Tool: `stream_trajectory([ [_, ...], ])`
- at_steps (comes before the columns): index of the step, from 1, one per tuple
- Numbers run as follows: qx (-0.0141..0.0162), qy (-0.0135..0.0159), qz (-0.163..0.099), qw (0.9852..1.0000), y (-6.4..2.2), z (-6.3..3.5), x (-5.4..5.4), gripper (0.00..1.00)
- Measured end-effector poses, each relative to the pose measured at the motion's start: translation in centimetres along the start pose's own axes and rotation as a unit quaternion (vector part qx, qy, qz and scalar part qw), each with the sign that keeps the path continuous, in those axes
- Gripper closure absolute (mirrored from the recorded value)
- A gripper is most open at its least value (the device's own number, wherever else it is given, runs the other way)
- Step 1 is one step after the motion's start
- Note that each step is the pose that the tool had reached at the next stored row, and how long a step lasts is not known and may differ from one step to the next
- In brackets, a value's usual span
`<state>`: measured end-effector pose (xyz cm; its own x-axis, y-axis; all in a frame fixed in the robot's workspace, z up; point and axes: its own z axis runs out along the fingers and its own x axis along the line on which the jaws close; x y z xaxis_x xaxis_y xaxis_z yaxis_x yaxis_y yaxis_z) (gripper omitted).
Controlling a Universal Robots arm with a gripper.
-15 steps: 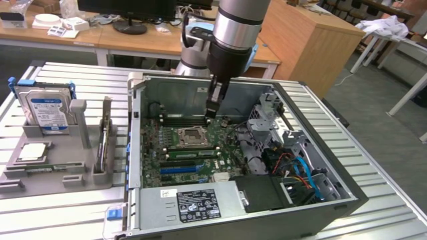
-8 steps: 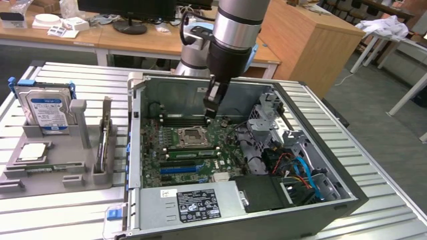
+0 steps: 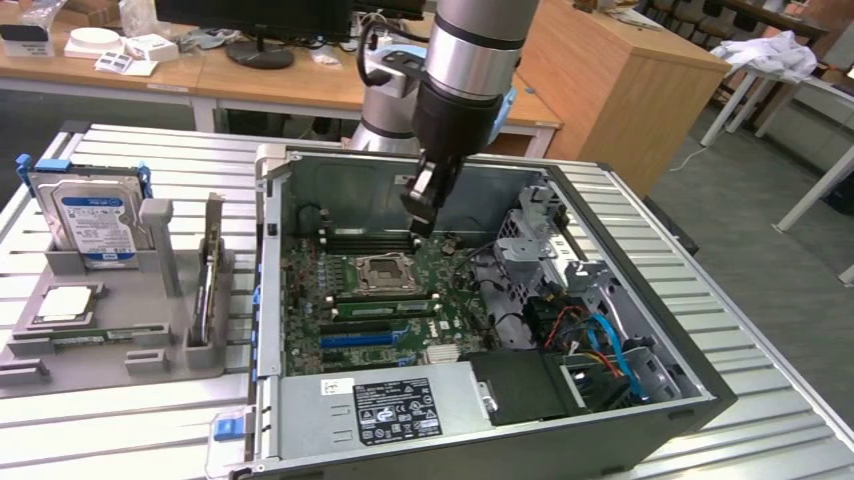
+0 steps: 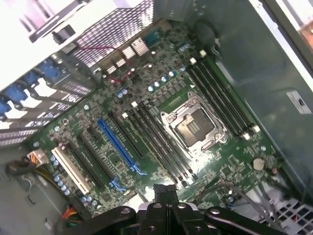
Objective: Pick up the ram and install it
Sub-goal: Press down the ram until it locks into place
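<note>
Pincer [image 3: 422, 215]: shut, jaws brought together. Nothing is caught between them. In the wrist view its tip [image 4: 164, 188] shows as a small dark block over the board.
Pincer place: inside the open case [image 3: 641, 420], hanging above the motherboard [image 3: 454, 270], over the dark slots on the near side of the socket [image 3: 387, 270] in the exterior view. It is clear of the board.
Ram [image 3: 380, 307]: a narrow green stick with dark chips, lying along a slot just beside the socket on the side toward the blue slot [image 3: 367, 338]. It looks seated there. How fully it is seated I cannot tell.
Wrist view: the motherboard [image 4: 146, 98] with the open socket [image 4: 193, 122], rows of long dark slots on both sides of it, and the blue slot [image 4: 117, 142] further off.
Tray [image 3: 134, 320]: grey, on the bench [image 3: 134, 420] at the exterior view's left, well apart from the pincer.
Hard drive [image 3: 94, 215]: upright in the tray's far corner.
Processor [image 3: 67, 303]: flat in the tray, near the drive.
Power supply [image 3: 387, 405]: at the case's near end, label up.
</note>
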<state>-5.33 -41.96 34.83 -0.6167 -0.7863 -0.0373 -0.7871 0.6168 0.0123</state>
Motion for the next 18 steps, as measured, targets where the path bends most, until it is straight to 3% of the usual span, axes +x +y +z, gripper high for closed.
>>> stream_trajectory([
  [5,0.0015,-0.0005,0.039,0.9993,0.02,0.01,0.02,0.89],
  [9,0.0025,-0.0009,0.068,0.9977,0.03,0.01,0.03,0.89],
  [14,0.0039,-0.0013,0.104,0.9946,0.07,0.02,0.05,0.89],
  [18,0.005,-0.0017,0.133,0.9911,0.09,0.02,0.07,0.89],
])
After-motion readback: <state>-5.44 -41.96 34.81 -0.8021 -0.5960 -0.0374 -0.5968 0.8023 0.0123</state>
